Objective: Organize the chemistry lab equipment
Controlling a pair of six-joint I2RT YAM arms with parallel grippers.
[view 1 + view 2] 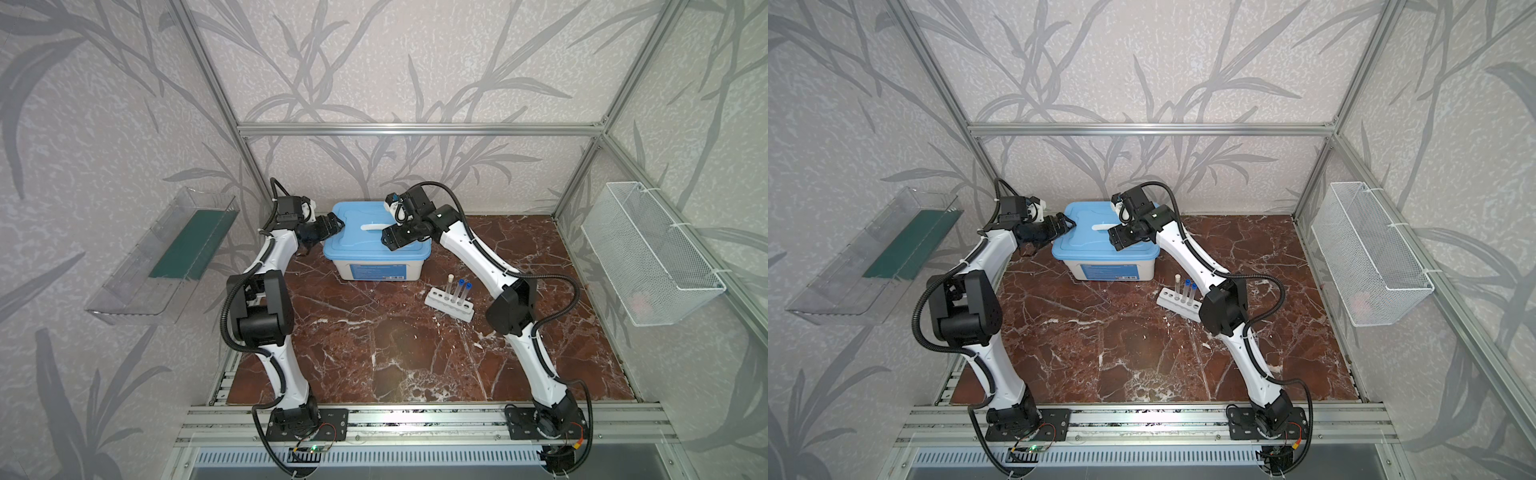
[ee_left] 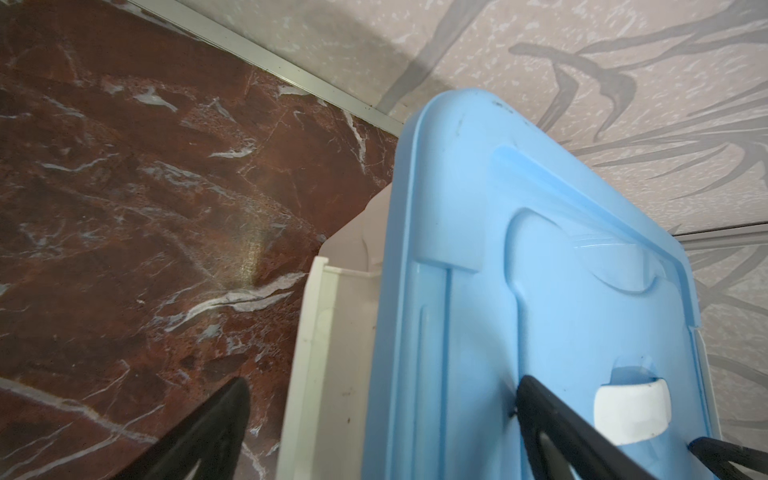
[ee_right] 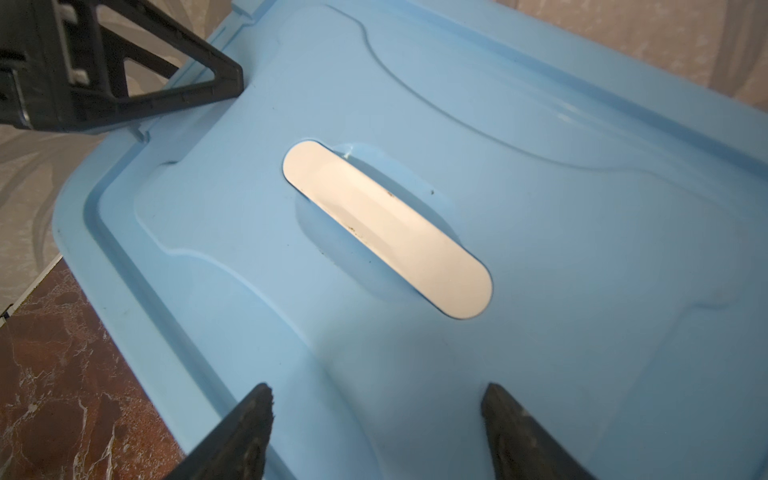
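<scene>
Both top views show the dark red marble tabletop (image 1: 374, 353) low in the frame. Right of centre on it is a white six-hole plastic rack (image 1: 435, 300). Three thin clear test tubes stand upright toward its right end, one white-capped (image 1: 450, 286) and two blue-capped (image 1: 461, 291). They look already sorted, since the holes keep them from rolling.

Higher in the frame sits the big white plastic bin (image 1: 376, 270), with its light blue lid (image 1: 353, 245) seated on top. Both arms meet over it. In the left wrist view, the left gripper (image 2: 382, 380) is spread wide across the lid's edge. One finger is over the lid and the other is outside the bin wall, gripping nothing; I judge it is placed to steady or press that edge.

In the right wrist view, the right gripper (image 3: 378, 388) hovers over the lid, short of the white oval handle (image 3: 386, 228). Its jaws are apart and empty.

No other lab ware is in sight, and the lid hides whatever the bin holds.
</scene>
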